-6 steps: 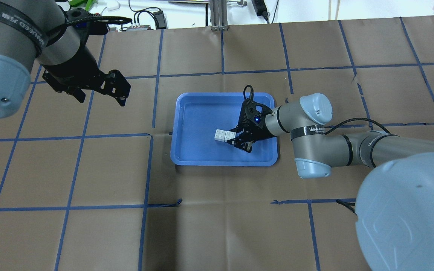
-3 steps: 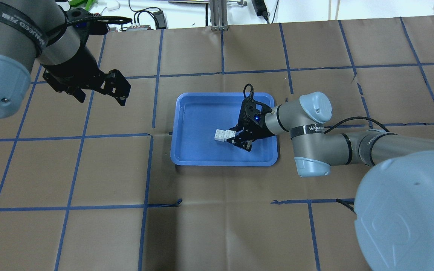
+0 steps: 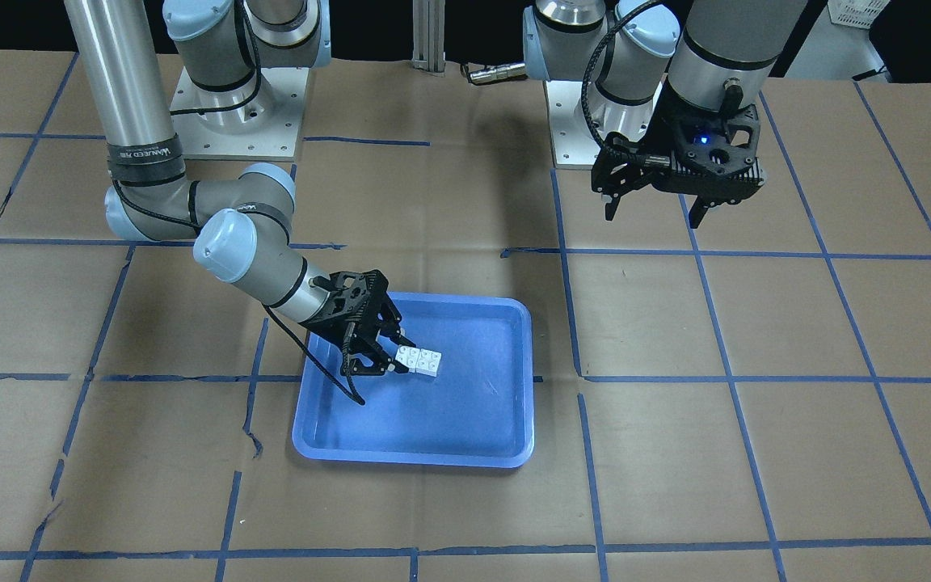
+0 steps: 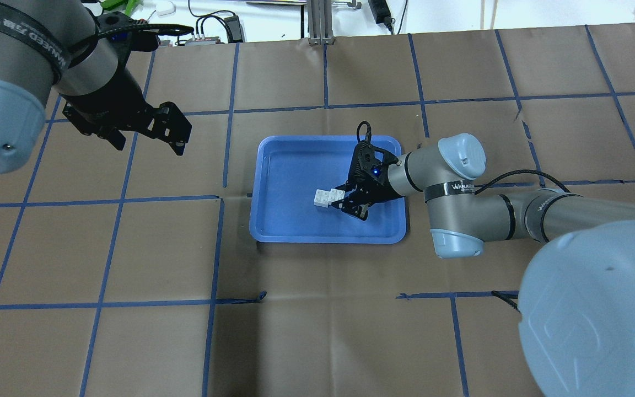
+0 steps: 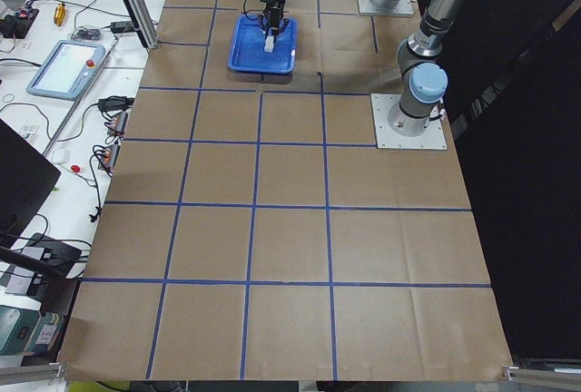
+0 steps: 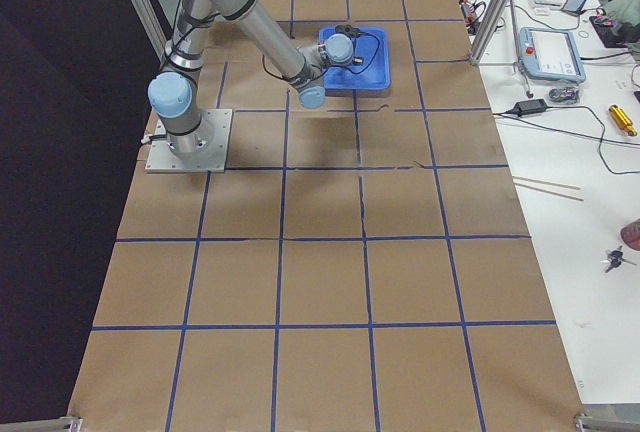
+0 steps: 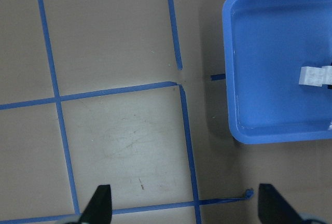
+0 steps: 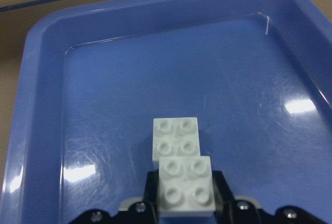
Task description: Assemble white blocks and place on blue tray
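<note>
The two white blocks (image 4: 326, 197) are joined into a short bar inside the blue tray (image 4: 295, 236), near its middle. My right gripper (image 4: 346, 201) reaches in from the tray's right side and is shut on the near end of the bar. In the right wrist view the black pads (image 8: 220, 189) hug the near block (image 8: 185, 189), while the far block (image 8: 175, 138) sticks out ahead over the tray floor. I cannot tell whether the bar touches the floor. My left gripper (image 4: 149, 144) is open and empty, held high over the table, left of the tray.
Brown paper with blue tape lines (image 4: 215, 242) covers the table. Cables and small devices (image 4: 207, 33) lie past its far edge. In the left wrist view the tray (image 7: 229, 79) is at the right with the bar (image 7: 313, 75) in it.
The right gripper, with the white bar, has edged very slightly toward the far side of the tray. The left arm has not moved.
</note>
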Available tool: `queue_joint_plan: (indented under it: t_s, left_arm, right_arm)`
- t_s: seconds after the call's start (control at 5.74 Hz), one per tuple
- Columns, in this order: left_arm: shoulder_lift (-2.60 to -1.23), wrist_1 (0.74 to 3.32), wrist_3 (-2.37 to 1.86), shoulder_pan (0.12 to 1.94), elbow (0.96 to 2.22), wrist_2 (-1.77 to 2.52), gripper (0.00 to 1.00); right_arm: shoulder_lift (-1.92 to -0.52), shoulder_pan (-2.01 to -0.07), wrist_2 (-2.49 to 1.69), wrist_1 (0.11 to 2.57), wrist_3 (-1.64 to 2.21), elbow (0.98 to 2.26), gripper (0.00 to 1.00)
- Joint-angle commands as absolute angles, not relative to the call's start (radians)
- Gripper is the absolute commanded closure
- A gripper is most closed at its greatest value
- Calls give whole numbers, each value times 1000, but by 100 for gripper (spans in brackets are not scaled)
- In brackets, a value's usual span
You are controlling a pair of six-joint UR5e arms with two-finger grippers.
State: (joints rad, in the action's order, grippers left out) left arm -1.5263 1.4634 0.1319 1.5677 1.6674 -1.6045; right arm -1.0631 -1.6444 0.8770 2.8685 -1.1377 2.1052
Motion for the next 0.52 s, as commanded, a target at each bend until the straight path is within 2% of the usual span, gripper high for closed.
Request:
queue_joint_plan:
  t_s: [0.0, 0.35]
  left_arm:
    - [-1526, 1463, 132, 1568, 1669, -1605, 1]
    - [-1526, 1463, 130, 1569, 1671, -1608, 1]
  right_arm:
    - [-1058, -1644, 876, 2867, -1131, 2106, 91]
    - [-1043, -1644, 874, 2869, -1129, 2106, 90]
